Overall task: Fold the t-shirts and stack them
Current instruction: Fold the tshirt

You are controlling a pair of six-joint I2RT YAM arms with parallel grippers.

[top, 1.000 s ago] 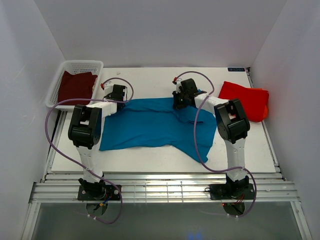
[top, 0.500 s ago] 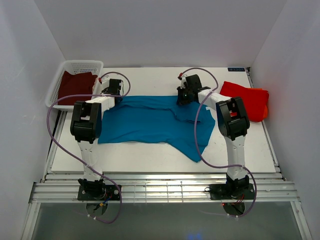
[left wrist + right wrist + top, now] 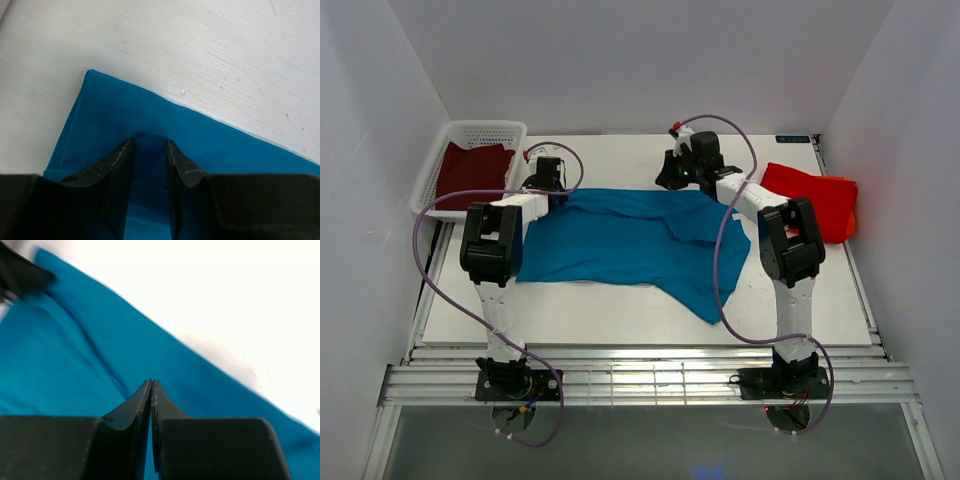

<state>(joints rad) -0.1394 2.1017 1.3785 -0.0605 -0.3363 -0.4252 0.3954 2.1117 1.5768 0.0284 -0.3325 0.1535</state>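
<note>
The teal-blue t-shirt (image 3: pixel 620 240) lies spread across the middle of the white table (image 3: pixel 620 150), with one flap hanging toward the near right. My left gripper (image 3: pixel 556 190) stands at its far left corner. In the left wrist view its jaws (image 3: pixel 150 142) are parted, tips down on the teal cloth (image 3: pixel 210 145), which shows between them. My right gripper (image 3: pixel 672 182) is at the shirt's far edge. Its fingers (image 3: pixel 151 381) are pressed together above the teal cloth (image 3: pixel 60 365). The red-orange t-shirt (image 3: pixel 810 200) lies folded at the far right. The maroon t-shirt (image 3: pixel 470 170) sits in the basket.
A white mesh basket (image 3: pixel 485 127) stands at the far left corner. White walls close in the back and both sides. Purple cables loop from both arms over the table. Bare tabletop (image 3: pixel 200 45) lies beyond the shirt's far edge.
Both grippers have moved toward the back wall, and the teal shirt has slid away from the arms with them. Its near edge now lies farther from the table front.
</note>
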